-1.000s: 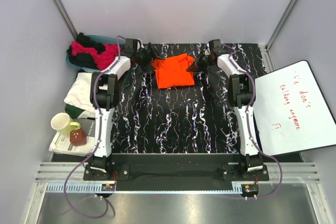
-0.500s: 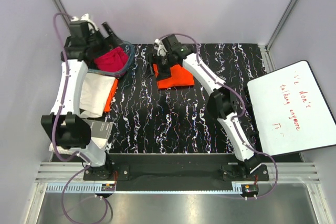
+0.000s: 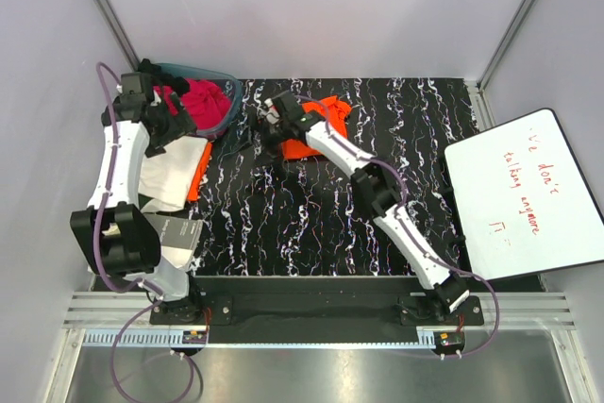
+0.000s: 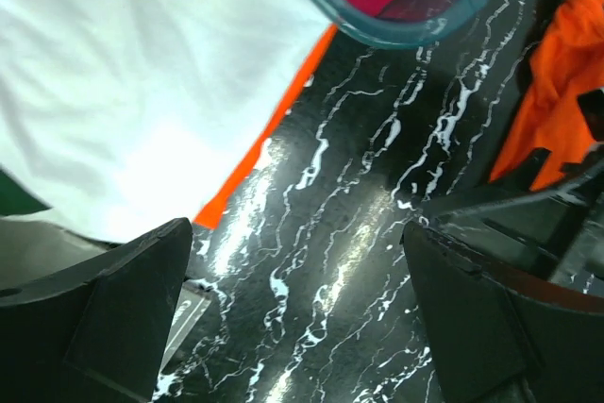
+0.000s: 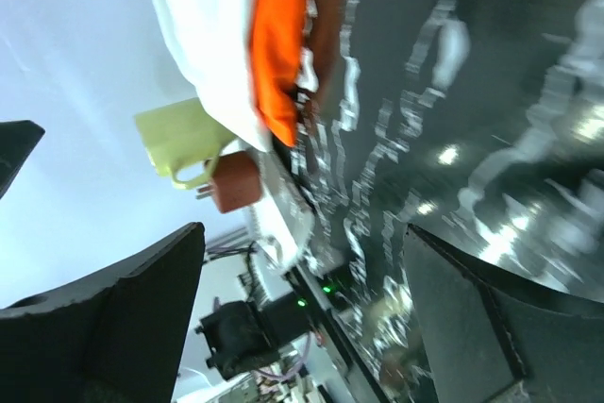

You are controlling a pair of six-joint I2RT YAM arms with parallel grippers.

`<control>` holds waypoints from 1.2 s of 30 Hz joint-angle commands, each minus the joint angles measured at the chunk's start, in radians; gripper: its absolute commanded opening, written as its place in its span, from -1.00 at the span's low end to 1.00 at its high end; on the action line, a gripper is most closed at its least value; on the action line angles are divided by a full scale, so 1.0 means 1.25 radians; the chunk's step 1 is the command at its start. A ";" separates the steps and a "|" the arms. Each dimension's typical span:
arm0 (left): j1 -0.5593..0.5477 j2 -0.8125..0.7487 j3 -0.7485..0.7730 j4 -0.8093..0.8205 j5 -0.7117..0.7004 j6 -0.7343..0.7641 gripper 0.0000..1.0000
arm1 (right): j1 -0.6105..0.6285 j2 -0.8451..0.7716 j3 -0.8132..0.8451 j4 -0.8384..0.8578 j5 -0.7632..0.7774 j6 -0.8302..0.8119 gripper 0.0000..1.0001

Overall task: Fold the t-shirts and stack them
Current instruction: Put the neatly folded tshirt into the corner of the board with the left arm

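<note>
Bright orange t-shirt (image 3: 332,109) lies bunched on the black marbled tabletop (image 3: 311,224), just right of the translucent teal plastic basket (image 4: 415,33). Right hand (image 5: 302,323) sits at the shirt's basket-side edge, fingers spread, gripping nothing. Left hand (image 4: 297,323) is likewise parted wide and empty, above the folded white t-shirt (image 3: 168,169) on the basket's near side. Likely step: take hold of the orange shirt. Best to pinch all layers at one hem, lift low, and set it square on the white pile.

Upper left, a translucent teal plastic basket (image 3: 209,72) holds a magenta cloth t-shirt (image 3: 204,101); an orange cloth t-shirt (image 3: 332,109) lies to its right.
</note>
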 commanded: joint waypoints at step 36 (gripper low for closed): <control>-0.187 0.480 0.157 -0.253 -0.526 0.116 0.92 | -0.342 -0.360 -0.175 -0.138 0.156 -0.244 1.00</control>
